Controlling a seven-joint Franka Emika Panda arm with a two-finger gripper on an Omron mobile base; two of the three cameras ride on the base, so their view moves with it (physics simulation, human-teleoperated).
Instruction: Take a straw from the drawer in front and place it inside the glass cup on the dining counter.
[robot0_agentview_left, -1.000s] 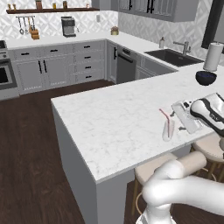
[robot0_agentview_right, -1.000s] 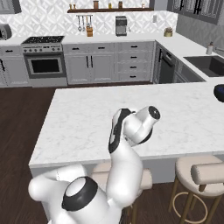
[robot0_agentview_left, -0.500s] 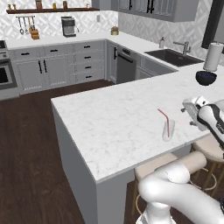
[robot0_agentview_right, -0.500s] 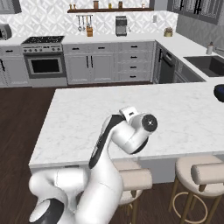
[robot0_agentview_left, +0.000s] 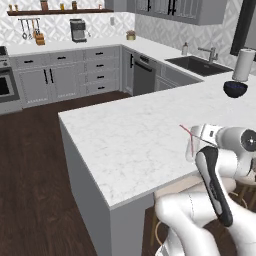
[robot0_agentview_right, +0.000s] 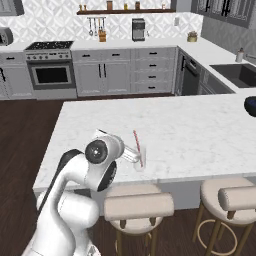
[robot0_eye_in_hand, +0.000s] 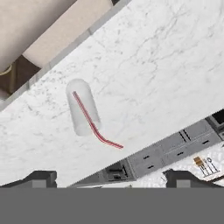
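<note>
The thin pink-red straw (robot0_eye_in_hand: 89, 119) stands in the glass cup (robot0_eye_in_hand: 82, 109) on the dining counter (robot0_eye_in_hand: 144, 78), its bent top poking out past the rim. The same straw (robot0_agentview_right: 137, 146) and cup (robot0_agentview_right: 140, 162) sit near the counter's front edge (robot0_agentview_right: 165, 177). My gripper (robot0_eye_in_hand: 116, 177) is open and holds nothing, and it looks at the cup from a short way off. In the left base view the gripper (robot0_agentview_left: 200, 133) hangs just right of the cup (robot0_agentview_left: 191, 149). The drawer is out of view.
A dark blue bowl (robot0_agentview_left: 235, 89) and a white paper-towel roll (robot0_agentview_left: 242, 65) stand at the counter's far right. Two padded stools (robot0_agentview_right: 137, 205) (robot0_agentview_right: 235, 197) are tucked under the front edge. The sink (robot0_agentview_left: 200, 65) and grey cabinets line the far walls.
My arm has folded, its elbow swinging up in front of the base cameras. The hand has moved in beside the cup, open. The straw stays in the cup.
</note>
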